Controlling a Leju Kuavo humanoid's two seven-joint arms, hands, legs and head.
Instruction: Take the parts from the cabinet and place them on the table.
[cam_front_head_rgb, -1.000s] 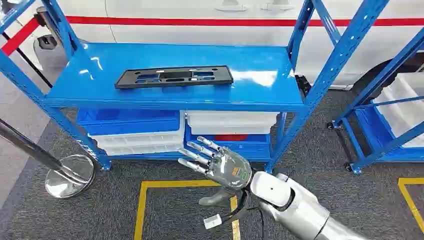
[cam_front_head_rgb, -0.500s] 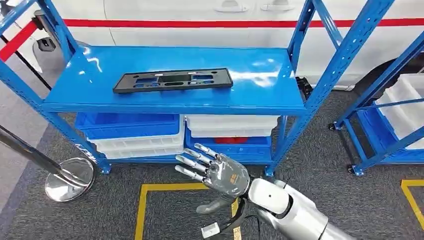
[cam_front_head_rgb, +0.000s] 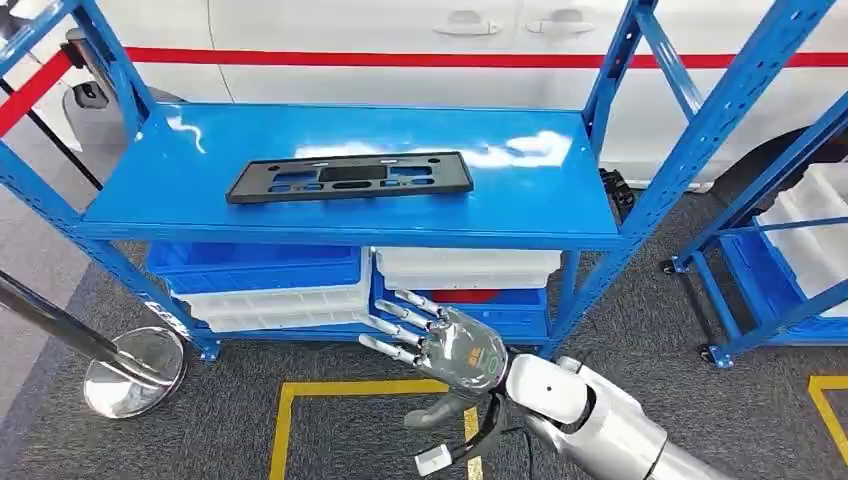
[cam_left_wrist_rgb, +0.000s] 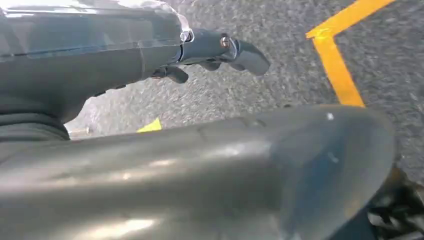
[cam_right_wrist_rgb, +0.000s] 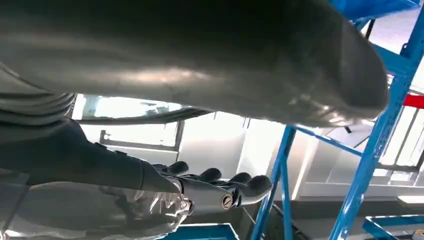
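The flat black rectangular plastic part (cam_front_head_rgb: 349, 177) is seen lying lengthwise across the blue metal shelf (cam_front_head_rgb: 520, 200) at upper centre of the head view, above and left of the empty, spread right hand (cam_front_head_rgb: 440, 343), judged the nearer hand.

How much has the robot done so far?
Nothing looks done yet. The black part lies on the blue shelf, untouched. The right robot hand is empty, fingers spread, below the shelf's front edge. Left to do: reach up, grip the part and carry it to the table.
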